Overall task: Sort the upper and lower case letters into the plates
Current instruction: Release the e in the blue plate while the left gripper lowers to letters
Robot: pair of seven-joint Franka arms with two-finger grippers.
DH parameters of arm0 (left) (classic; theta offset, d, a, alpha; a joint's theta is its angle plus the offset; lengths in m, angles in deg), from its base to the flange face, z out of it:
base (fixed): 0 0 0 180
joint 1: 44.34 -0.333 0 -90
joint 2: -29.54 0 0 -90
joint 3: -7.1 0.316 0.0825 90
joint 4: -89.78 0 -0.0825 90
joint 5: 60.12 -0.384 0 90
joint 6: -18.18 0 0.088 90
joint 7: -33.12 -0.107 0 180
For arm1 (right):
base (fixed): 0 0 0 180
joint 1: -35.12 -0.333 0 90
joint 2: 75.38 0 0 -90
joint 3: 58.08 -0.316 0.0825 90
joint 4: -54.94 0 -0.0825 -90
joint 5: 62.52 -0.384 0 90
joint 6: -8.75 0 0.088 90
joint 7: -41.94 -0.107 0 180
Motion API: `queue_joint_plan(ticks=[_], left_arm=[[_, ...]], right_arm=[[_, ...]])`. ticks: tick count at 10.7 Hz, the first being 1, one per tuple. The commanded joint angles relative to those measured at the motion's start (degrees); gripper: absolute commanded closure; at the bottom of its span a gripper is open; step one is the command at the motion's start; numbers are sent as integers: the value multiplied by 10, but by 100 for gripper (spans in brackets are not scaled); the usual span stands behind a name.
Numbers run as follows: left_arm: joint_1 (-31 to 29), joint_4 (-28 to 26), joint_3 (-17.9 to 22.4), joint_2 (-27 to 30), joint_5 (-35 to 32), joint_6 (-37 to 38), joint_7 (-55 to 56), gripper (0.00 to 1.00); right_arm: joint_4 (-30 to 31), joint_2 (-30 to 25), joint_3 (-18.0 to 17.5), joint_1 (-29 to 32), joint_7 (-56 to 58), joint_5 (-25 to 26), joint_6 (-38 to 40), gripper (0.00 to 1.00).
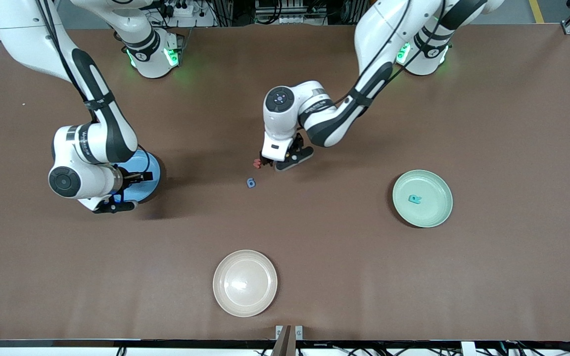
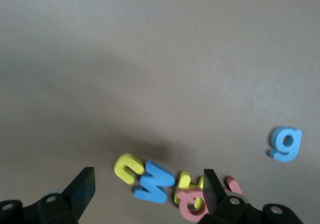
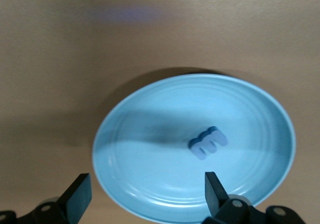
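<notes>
In the left wrist view a cluster of letters lies on the brown table: a yellow one (image 2: 127, 167), a blue W (image 2: 154, 182), another yellow one (image 2: 186, 180) and a pink-red one (image 2: 191, 207). My left gripper (image 2: 146, 189) hangs open just over this cluster (image 1: 257, 163). A blue g (image 2: 286, 144) lies apart, nearer the front camera (image 1: 251, 183). My right gripper (image 3: 146, 194) stands open and empty over the blue plate (image 3: 150, 134), which holds one blue letter (image 3: 207, 143). The mint green plate (image 1: 433, 215) holds a teal letter (image 1: 415, 199).
A cream-beige plate (image 1: 245, 283) sits near the table's front edge, with nothing in it. The blue plate (image 1: 152, 165) lies toward the right arm's end of the table and the green plate toward the left arm's end.
</notes>
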Motion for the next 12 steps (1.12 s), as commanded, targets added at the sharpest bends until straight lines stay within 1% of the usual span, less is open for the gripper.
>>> queue_joint_plan(ticks=[1, 2, 4, 5, 7, 10, 12], left_arm=[[10, 28, 6, -13, -16, -3, 23, 5], [12, 37, 6, -17, -16, -3, 23, 5], [30, 65, 14, -46, -20, -3, 18, 5], [34, 67, 21, -46, -18, -3, 17, 5], [35, 79, 21, -55, -17, -3, 22, 5], [44, 98, 21, -69, -16, -3, 24, 5], [50, 99, 21, -71, -16, -3, 24, 5]], right_arm=[[0, -13, -1, -28, -55, -12, 16, 0], [-3, -14, -1, -37, -76, -11, 20, 0], [-3, -14, -1, -41, -94, -12, 20, 0], [-3, -14, -1, -52, -105, -12, 21, 0], [-3, -14, -1, -59, -126, -12, 20, 0], [-3, -14, -1, -61, -126, -12, 20, 0], [-3, -14, -1, -61, -126, -12, 20, 0]])
